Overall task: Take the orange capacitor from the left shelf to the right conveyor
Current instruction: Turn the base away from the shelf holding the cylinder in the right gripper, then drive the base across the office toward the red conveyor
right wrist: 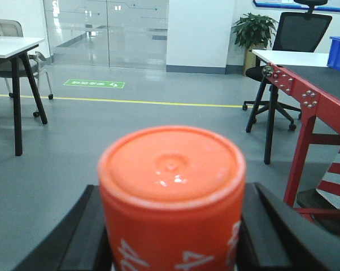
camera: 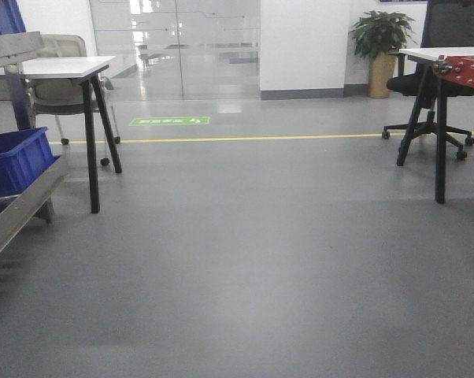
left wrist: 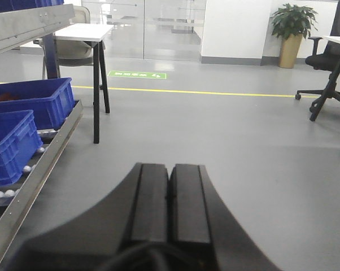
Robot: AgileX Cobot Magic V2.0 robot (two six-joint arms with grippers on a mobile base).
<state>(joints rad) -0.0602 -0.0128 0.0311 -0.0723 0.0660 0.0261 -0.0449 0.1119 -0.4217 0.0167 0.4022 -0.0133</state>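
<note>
Already the orange capacitor (right wrist: pixel 171 169) is off the left shelf (left wrist: pixel 40 169) and sits in the right gripper (right wrist: pixel 174 243). Its jaws are clamped on the cylinder's side wall, one black finger (right wrist: pixel 82 231) showing on each side, and the round cap faces the right wrist camera. White numerals show on its side, cut off by the bottom edge of the view. The right conveyor (right wrist: pixel 300 96) stands ahead and to the right, its red bolted frame and near corner in plain sight with the dark belt behind. The capacitor hangs short of that corner, over the floor rather than over the belt.

The left gripper (left wrist: pixel 169 197) has its jaws pressed together with nothing between them, pointing over bare floor, with the blue bins (left wrist: pixel 40 101) on the shelf off to its left.

By its look the capacitor is a stiff, smooth-skinned can, probably light for its bulk and not fragile. The glossy curved wall is the risk, since it could twist or slide in flat pads. The present hold, across the full width and below the cap, seems the right one. The flat end should let it stand upright once lowered well inside the belt's near edge
</note>
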